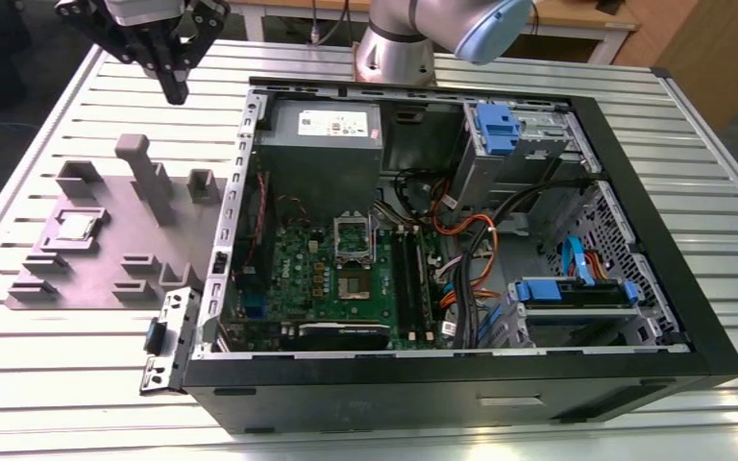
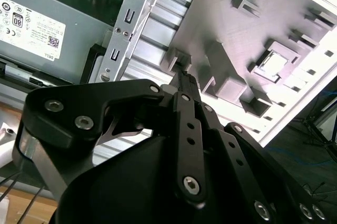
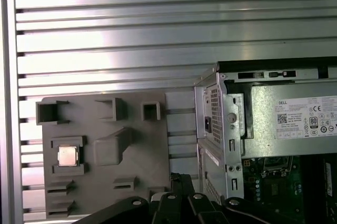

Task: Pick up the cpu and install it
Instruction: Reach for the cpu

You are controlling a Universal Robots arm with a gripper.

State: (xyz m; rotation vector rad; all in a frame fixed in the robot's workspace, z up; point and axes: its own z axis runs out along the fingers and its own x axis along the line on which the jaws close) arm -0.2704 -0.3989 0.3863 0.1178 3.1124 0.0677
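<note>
The cpu [image 1: 78, 226] is a small silvery square lying flat in a recess of the grey plastic tray [image 1: 93, 279] at the exterior view's left. It also shows as the cpu [image 2: 275, 62] in the second wrist view and the cpu [image 3: 66, 155] in the first wrist view. My gripper [image 1: 174, 92] hangs high over the table behind the tray, well apart from the chip. Its black fingers [image 2: 184, 79] are drawn together to a point with nothing between them. The green motherboard [image 1: 343, 279] with its silver socket frame [image 1: 354, 240] lies inside the open computer case.
The black computer case [image 1: 472, 384] lies open on the slatted metal table [image 1: 61, 394]. Inside are a grey power supply [image 1: 324, 144], blue drive brackets [image 1: 575, 293] and bundled cables [image 1: 465, 250]. Tall blocks [image 1: 138, 158] rise from the tray. The arm's base [image 1: 395, 53] stands behind the case.
</note>
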